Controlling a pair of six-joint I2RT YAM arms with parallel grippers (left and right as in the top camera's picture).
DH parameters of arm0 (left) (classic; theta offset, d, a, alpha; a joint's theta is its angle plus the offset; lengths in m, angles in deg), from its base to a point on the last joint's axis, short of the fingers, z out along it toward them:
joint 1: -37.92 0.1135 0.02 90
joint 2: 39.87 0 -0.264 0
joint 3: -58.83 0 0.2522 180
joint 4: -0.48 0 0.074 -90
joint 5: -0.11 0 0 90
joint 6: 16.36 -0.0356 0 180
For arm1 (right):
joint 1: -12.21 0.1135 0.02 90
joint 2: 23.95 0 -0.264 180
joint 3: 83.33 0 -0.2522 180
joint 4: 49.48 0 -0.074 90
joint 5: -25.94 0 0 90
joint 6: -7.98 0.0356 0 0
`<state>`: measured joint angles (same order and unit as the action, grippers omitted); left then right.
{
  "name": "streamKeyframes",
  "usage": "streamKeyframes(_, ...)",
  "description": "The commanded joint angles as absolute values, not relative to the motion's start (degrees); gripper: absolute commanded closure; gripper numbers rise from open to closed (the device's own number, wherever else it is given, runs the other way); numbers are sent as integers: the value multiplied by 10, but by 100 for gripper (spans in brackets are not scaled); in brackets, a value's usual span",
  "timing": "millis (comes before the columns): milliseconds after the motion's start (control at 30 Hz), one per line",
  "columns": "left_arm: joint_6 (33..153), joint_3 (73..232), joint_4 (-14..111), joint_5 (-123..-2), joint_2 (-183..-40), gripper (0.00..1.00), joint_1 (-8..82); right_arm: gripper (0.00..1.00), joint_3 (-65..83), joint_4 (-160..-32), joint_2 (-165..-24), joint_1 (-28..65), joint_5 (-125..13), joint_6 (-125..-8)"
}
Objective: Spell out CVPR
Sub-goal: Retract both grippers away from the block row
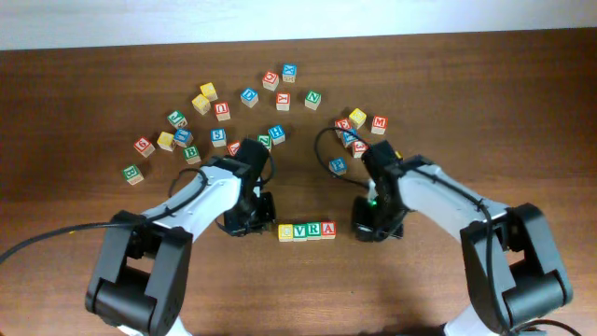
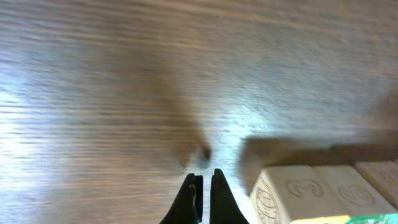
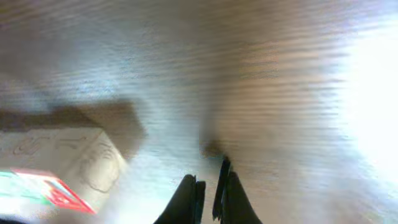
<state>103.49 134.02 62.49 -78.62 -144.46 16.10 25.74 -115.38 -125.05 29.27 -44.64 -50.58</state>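
A short row of letter blocks lies at the table's front middle: a yellow block point(image 1: 285, 231), two green ones and a red one point(image 1: 327, 229). My left gripper point(image 1: 258, 220) is low over the table just left of the row, shut and empty. In the left wrist view its fingers point(image 2: 205, 186) are beside the row's pale end block point(image 2: 292, 199), not touching it. My right gripper point(image 1: 369, 225) is just right of the row, shut and empty. In the right wrist view its fingers point(image 3: 210, 186) are apart from the red-topped block point(image 3: 68, 168).
Several loose letter blocks are scattered across the back of the table, a cluster at left point(image 1: 177, 140), some at the middle point(image 1: 280, 79), and a cluster at right point(image 1: 359, 126) next to the right arm. A green block point(image 1: 132, 174) lies alone at far left.
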Motion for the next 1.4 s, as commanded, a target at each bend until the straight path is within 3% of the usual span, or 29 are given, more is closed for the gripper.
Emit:
streamKeyframes(0,1018,1339,625,-803,-1427,100,212,96,203,-1214,-1205,257,-489,-533)
streamKeyframes(67,1003,1339,632,-804,-1371,100,229,96,178,-1270,-1135,252,-522,-533)
streamKeyframes(200,1003,1339,654,-868,-1170,100,240,83,169,-1380,-871,253,-544,-533)
streamKeyframes(233,1003,1339,655,-881,-1118,97,240,67,169,-1392,-781,253,-545,-533)
streamKeyframes(267,1003,1339,655,-885,-1088,69,240,53,169,-1393,-743,253,-545,-533)
streamKeyframes(300,1003,1339,655,-885,-1067,32,240,22,169,-1394,-684,253,-545,-533)
streamKeyframes(333,1003,1339,655,-885,-1056,1,240,2,169,-1398,-623,253,-548,-533)
streamKeyframes(433,1003,1339,655,-884,-1059,1,240,2,169,-1420,-554,253,-557,-533)
streamKeyframes(867,1003,1339,655,-884,-1059,1,240,2,171,-1441,-551,253,-557,-533)
streamKeyframes(1167,1003,1339,655,-884,-1059,1,240,2,175,-1440,-502,166,-599,-533)
streamKeyframes(1367,1003,1339,655,-884,-1059,1,240,2,277,-1362,-430,166,-593,-531)
